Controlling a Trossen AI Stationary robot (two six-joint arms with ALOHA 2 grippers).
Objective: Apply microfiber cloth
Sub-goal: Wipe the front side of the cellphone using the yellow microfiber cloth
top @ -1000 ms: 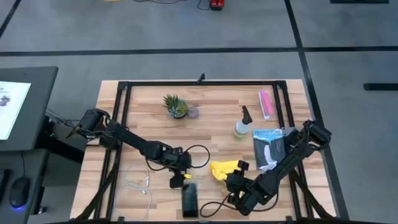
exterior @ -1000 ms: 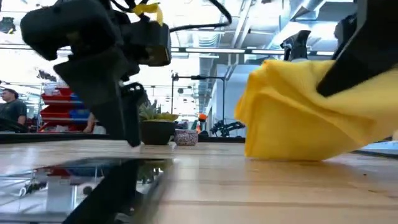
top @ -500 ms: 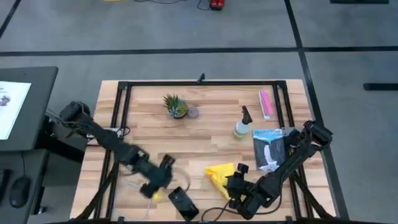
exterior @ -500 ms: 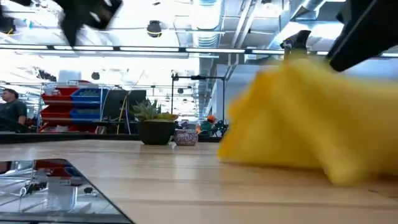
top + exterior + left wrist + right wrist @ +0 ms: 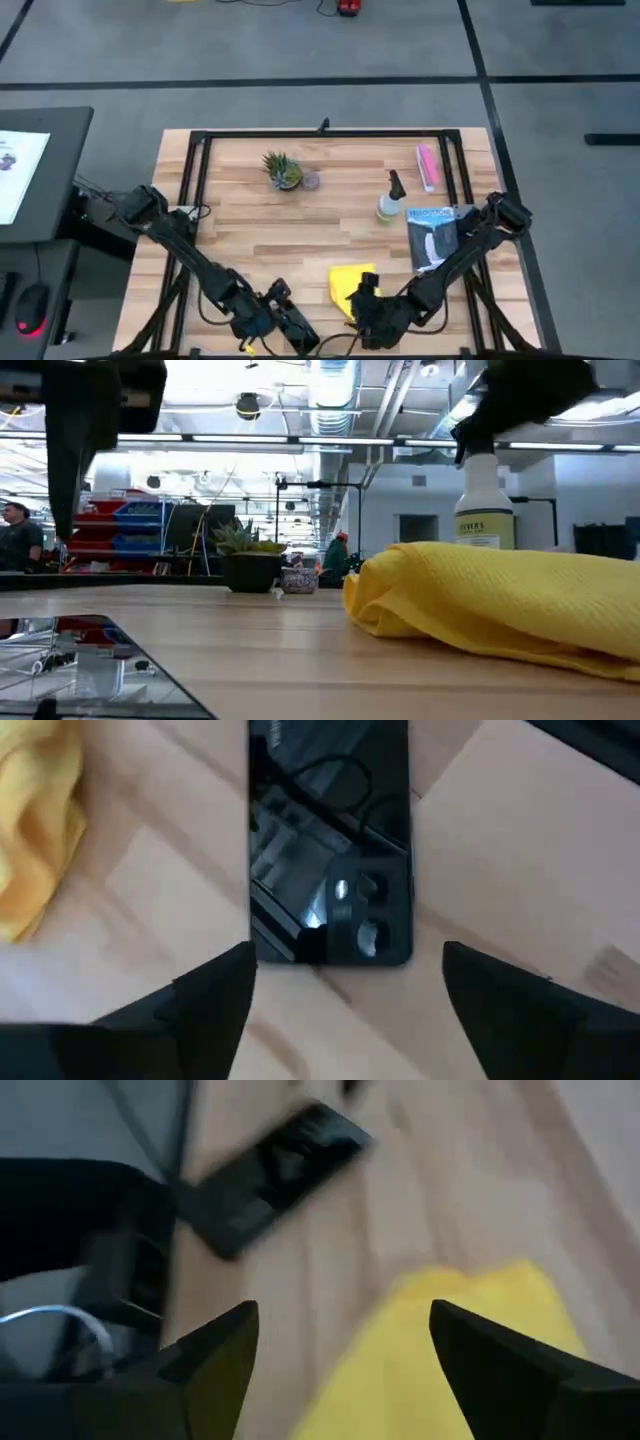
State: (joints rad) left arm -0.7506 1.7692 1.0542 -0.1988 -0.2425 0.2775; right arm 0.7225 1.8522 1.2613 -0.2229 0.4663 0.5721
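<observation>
Microfiber cloth [image 5: 350, 282] lies bunched on worktop [image 5: 330, 225] near front edge, right of smartphone [image 5: 330, 840]. Right pincer [image 5: 340, 1370] spread wide, empty, above cloth. Left pincer [image 5: 345, 995] wide, empty, over phone, likely steadying it for wiping.

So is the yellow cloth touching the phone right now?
Apart. The left wrist view shows bare wood between the microfiber cloth and the phone.

Yellow microfiber cloth [image 5: 500, 595] lies crumpled on table [image 5: 280, 660]
</observation>
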